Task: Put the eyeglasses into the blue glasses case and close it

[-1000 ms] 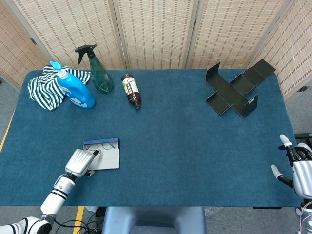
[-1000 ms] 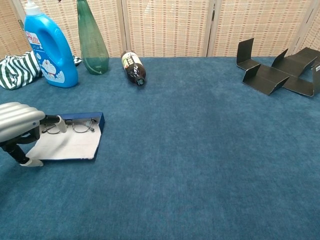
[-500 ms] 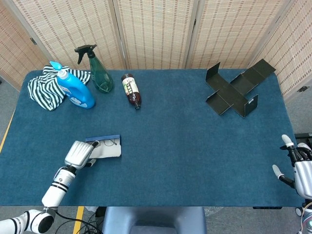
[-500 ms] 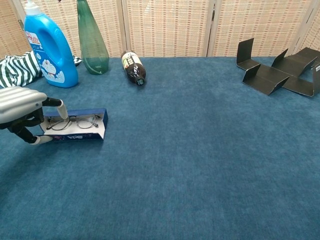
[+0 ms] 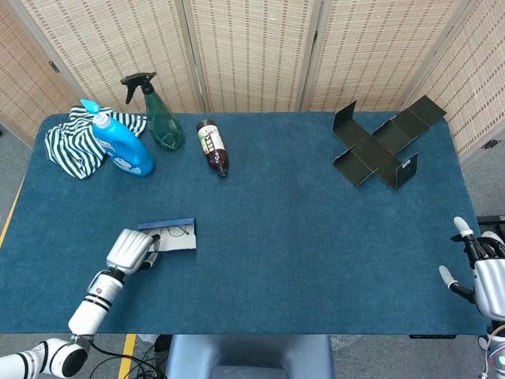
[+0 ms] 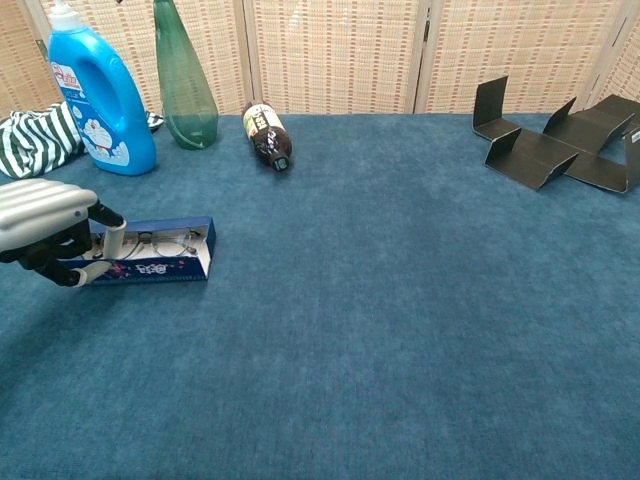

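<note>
The blue glasses case (image 5: 170, 236) (image 6: 152, 257) lies at the front left of the table, its lid raised to a steep tilt. The thin-framed eyeglasses (image 6: 160, 243) (image 5: 176, 232) lie inside it, behind the lifted lid. My left hand (image 5: 131, 250) (image 6: 42, 218) holds the lid at the case's left end, one finger over its edge and the thumb under it. Far right, past the table's edge, my right hand (image 5: 480, 276) holds nothing and its fingers are spread.
A blue detergent bottle (image 5: 123, 147) (image 6: 99, 96), a green spray bottle (image 5: 162, 120) (image 6: 186, 92) and a striped cloth (image 5: 69, 142) stand at the back left. A brown bottle (image 5: 213, 148) (image 6: 268, 136) lies nearby. Black folded cardboard (image 5: 383, 147) (image 6: 556, 142) sits back right.
My left hand has swung the case's lid from lying flat up to a steep tilt over the glasses. The right hand has barely moved.
</note>
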Controlling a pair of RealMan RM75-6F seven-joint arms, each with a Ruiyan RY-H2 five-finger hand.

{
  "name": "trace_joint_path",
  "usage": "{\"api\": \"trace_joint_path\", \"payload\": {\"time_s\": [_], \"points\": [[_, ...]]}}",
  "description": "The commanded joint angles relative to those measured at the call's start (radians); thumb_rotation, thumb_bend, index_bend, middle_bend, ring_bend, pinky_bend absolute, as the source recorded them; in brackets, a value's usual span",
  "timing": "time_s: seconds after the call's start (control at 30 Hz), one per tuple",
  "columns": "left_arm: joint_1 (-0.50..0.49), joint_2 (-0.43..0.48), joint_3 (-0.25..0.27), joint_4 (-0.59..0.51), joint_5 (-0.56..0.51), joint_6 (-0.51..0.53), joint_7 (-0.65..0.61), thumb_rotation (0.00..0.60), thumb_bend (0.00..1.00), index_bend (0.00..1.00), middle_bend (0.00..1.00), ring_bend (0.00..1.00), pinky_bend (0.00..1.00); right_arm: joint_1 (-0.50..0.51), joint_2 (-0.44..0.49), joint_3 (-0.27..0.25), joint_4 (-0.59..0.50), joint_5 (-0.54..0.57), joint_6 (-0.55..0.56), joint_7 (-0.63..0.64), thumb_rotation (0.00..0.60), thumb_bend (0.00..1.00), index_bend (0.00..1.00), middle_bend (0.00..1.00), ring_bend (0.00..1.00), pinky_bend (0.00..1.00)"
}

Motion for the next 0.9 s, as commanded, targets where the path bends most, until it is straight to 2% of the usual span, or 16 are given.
{"api": "trace_joint_path", "payload": {"time_s": [0.03, 0.17, 0.33, 0.53, 0.67, 0.9], "points": [[0.005, 0.013, 0.007, -0.016, 0.009, 0.004, -0.004, 0.600, 0.52, 0.59, 1.00, 0.99, 1.00, -0.001, 0.001, 0.000, -0.001, -0.002, 0.003, -0.002, 0.600, 0.27, 0.05, 0.35, 0.46, 0.27], [0.014, 0.045, 0.017, -0.049, 0.026, 0.014, -0.014, 0.600, 0.52, 0.60, 1.00, 0.99, 1.00, -0.003, 0.003, 0.000, -0.004, -0.002, 0.006, -0.005, 0.600, 0.27, 0.05, 0.35, 0.46, 0.27], [0.023, 0.137, 0.040, -0.126, 0.040, -0.003, -0.037, 0.600, 0.53, 0.60, 1.00, 0.99, 1.00, -0.002, 0.003, -0.001, -0.011, -0.014, 0.014, -0.009, 0.600, 0.27, 0.05, 0.35, 0.46, 0.27], [0.017, 0.241, 0.028, -0.210, 0.020, -0.040, -0.112, 0.600, 0.52, 0.61, 1.00, 0.99, 1.00, -0.001, 0.000, -0.001, -0.017, -0.022, 0.020, -0.012, 0.600, 0.27, 0.05, 0.35, 0.46, 0.27], [-0.013, 0.258, 0.004, -0.201, -0.013, -0.085, -0.114, 0.600, 0.52, 0.61, 1.00, 0.98, 1.00, -0.001, 0.004, 0.000, -0.020, -0.026, 0.024, -0.013, 0.600, 0.27, 0.05, 0.35, 0.46, 0.27], [-0.086, 0.252, -0.039, -0.146, -0.131, -0.208, -0.124, 0.600, 0.52, 0.62, 1.00, 0.98, 1.00, -0.003, 0.004, -0.002, -0.020, -0.031, 0.031, -0.007, 0.600, 0.27, 0.05, 0.35, 0.46, 0.27]]}}
